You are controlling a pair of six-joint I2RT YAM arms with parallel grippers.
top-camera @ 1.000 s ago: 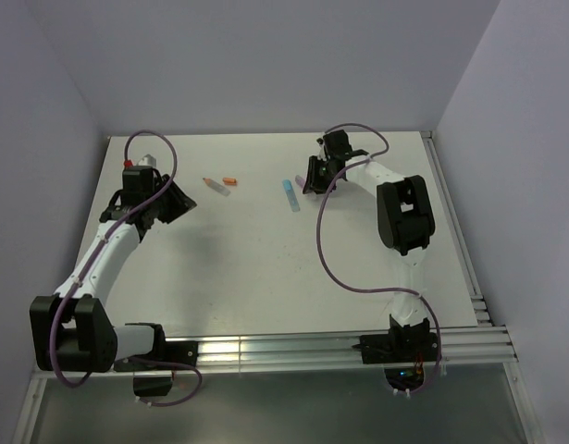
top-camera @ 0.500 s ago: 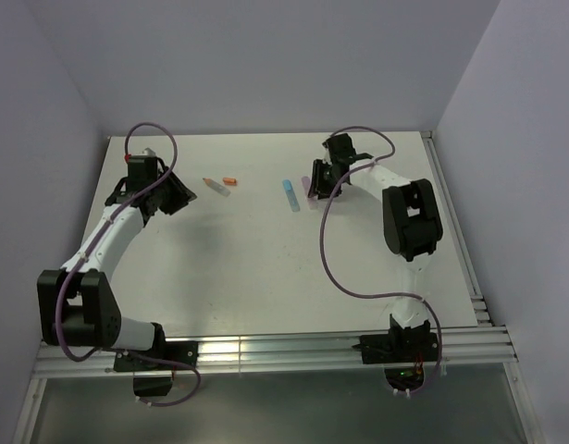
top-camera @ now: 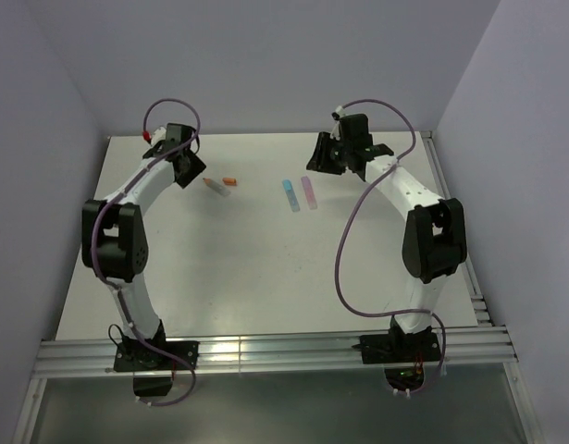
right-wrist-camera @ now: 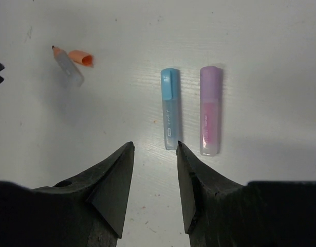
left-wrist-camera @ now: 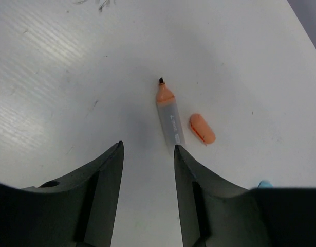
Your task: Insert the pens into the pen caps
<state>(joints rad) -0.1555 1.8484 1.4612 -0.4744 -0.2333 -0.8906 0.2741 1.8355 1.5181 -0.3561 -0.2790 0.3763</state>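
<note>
An uncapped clear pen with an orange tip (left-wrist-camera: 168, 116) lies on the table, its orange cap (left-wrist-camera: 202, 128) loose just to its right. My left gripper (left-wrist-camera: 147, 145) hovers open and empty just short of the pen's blunt end. A light blue pen (right-wrist-camera: 169, 108) and a pink pen (right-wrist-camera: 210, 110) lie side by side, each with its cap on. My right gripper (right-wrist-camera: 154, 144) stands open and empty just behind the blue pen's end. In the top view the orange pen (top-camera: 216, 186) lies by the left gripper (top-camera: 191, 170), and the blue pen (top-camera: 290, 194) and pink pen (top-camera: 308, 191) lie near the right gripper (top-camera: 323, 159).
The white table (top-camera: 265, 268) is walled by grey panels at the back and sides. Both arms reach to the far part of the table. A metal rail (top-camera: 265, 351) runs along the near edge by the arm bases.
The right gripper has opened and pulled back, leaving the pink pen lying beside the blue one. The left arm has moved further back, by the orange pen, and opened wider.
</note>
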